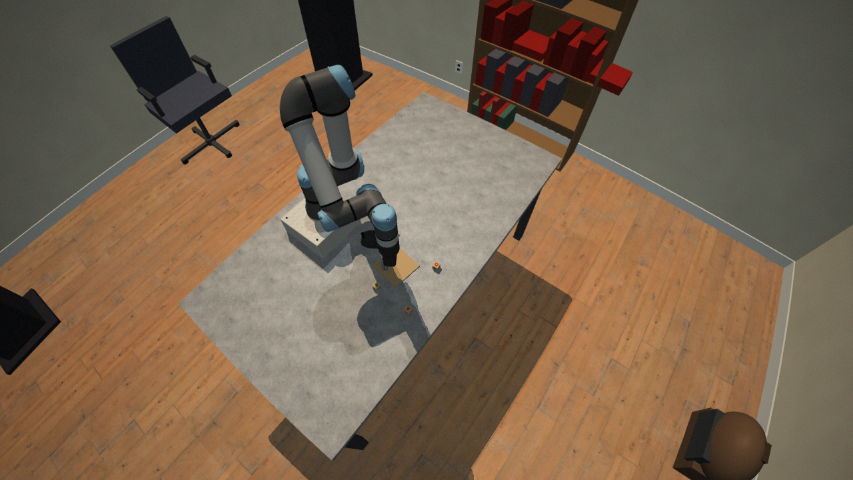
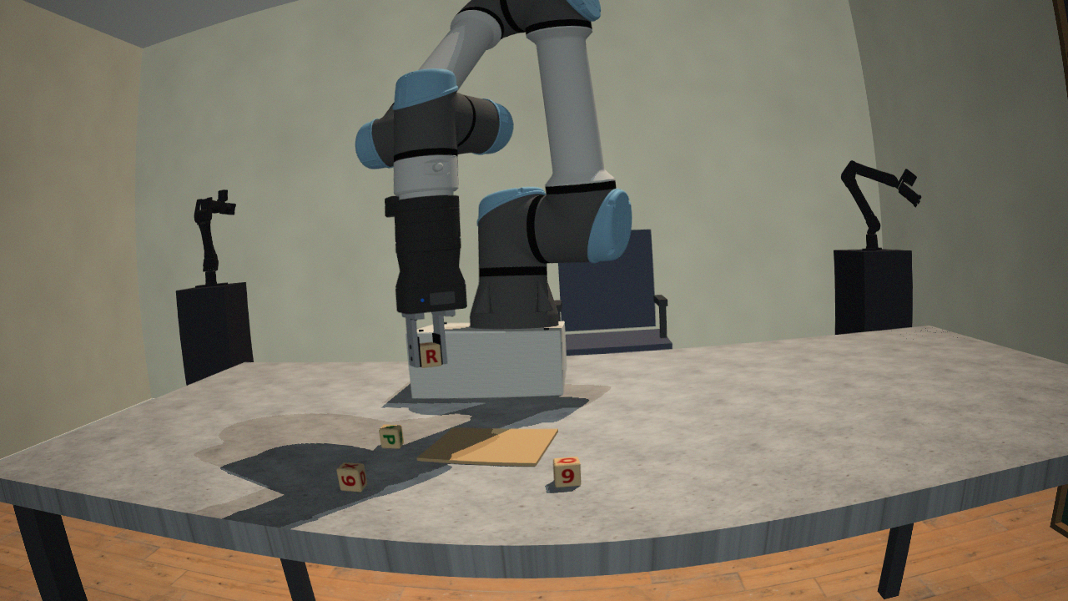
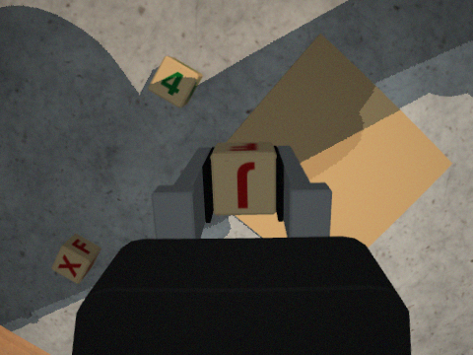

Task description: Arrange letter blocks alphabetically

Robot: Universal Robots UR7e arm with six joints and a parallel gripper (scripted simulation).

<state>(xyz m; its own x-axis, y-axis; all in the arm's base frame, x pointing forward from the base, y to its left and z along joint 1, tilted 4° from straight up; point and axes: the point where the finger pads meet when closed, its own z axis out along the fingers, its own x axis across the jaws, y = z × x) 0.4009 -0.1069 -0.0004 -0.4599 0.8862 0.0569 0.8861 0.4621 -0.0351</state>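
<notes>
Grey stone-look table (image 2: 747,418). Lying on it: tan mat (image 2: 492,446) at lower centre of the exterior frame; three lettered blocks (image 2: 390,436), (image 2: 350,476), (image 2: 566,472) around it; white robot pedestal (image 2: 548,373) behind.

Tool (image 2: 425,351) holding a block (image 2: 430,354) above mat (image 2: 496,446) edge, three blocks on table (image 2: 747,418) around mat

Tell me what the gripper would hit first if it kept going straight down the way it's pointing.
Probably the near corner of the tan mat. The gripper holds a block that would land first, though it may partly overhang the table.
</notes>
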